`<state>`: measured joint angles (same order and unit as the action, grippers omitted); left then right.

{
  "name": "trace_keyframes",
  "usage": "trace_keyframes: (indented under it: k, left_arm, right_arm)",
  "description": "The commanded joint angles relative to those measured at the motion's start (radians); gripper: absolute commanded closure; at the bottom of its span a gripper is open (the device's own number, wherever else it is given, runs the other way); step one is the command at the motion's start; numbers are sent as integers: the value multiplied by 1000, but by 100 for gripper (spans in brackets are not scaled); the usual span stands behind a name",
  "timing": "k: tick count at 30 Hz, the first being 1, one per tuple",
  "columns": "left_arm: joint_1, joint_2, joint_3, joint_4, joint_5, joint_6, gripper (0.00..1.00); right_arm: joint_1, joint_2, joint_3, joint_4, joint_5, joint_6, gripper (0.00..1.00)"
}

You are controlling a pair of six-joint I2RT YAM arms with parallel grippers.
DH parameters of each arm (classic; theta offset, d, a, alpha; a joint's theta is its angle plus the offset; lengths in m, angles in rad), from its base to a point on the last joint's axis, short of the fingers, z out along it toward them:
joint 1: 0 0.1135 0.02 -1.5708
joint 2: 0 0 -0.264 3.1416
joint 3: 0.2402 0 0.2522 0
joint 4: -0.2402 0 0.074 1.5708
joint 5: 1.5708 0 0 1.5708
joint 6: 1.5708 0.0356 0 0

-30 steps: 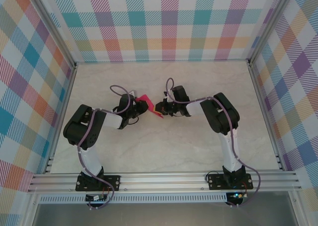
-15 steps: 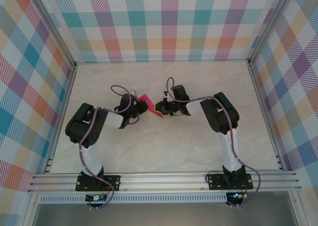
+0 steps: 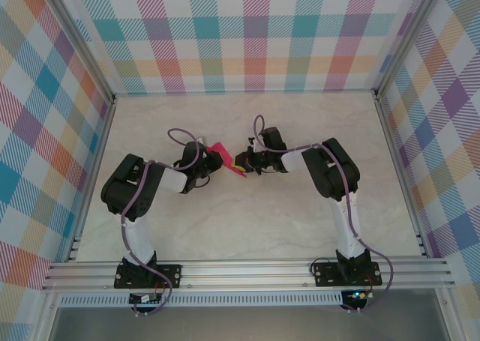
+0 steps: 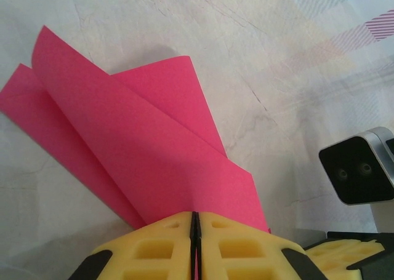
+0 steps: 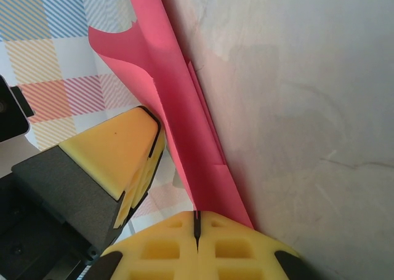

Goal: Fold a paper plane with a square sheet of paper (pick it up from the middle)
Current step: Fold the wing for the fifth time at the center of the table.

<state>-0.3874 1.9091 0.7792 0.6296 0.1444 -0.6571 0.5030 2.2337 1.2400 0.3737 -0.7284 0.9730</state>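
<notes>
The left fingers (image 4: 154, 246) close a shade tighter and the arms draw slightly together; they and the right fingers (image 5: 246, 249), at 3 o'clock of them, are both clenched on the folded pink paper (image 4: 141, 144) over the middle of the tabletop (image 3: 247, 221), likely firming a crease

Both arms bent inward, meeting near the middle of the marble-pattern worktop (image 3: 262, 221), slightly toward its far edge. Left claw (image 3: 207, 163) and right claw (image 3: 241, 163) face each other, close together. Crimson-pink paper (image 3: 218, 151) spans between them, folded, one flap raised by the left claw.
</notes>
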Motion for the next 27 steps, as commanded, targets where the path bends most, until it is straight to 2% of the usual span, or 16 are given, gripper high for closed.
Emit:
trace_keyframes:
  k: [1, 6, 9, 16, 23, 27]
  left_arm:
    - [4, 26, 22, -8, -35, 12, 89]
    - [4, 36, 31, -51, -54, -3, 91]
    - [4, 36, 44, -105, -70, -16, 92]
    - [2, 38, 81, -208, -92, -42, 93]
    - [2, 37, 111, -287, -107, -67, 93]
    - [3, 41, 119, -300, -103, -74, 93]
  right_arm:
    - [-21, 53, 8, -51, 23, 26, 100]
    - [-24, 50, 25, -60, 16, 24, 100]
    - [-25, 31, 42, -89, 16, -14, 95]
    - [-23, -70, 44, -180, 12, -232, 69]
    - [-15, -156, 4, -279, 60, -507, 67]
    - [0, -179, -1, -309, 77, -603, 67]
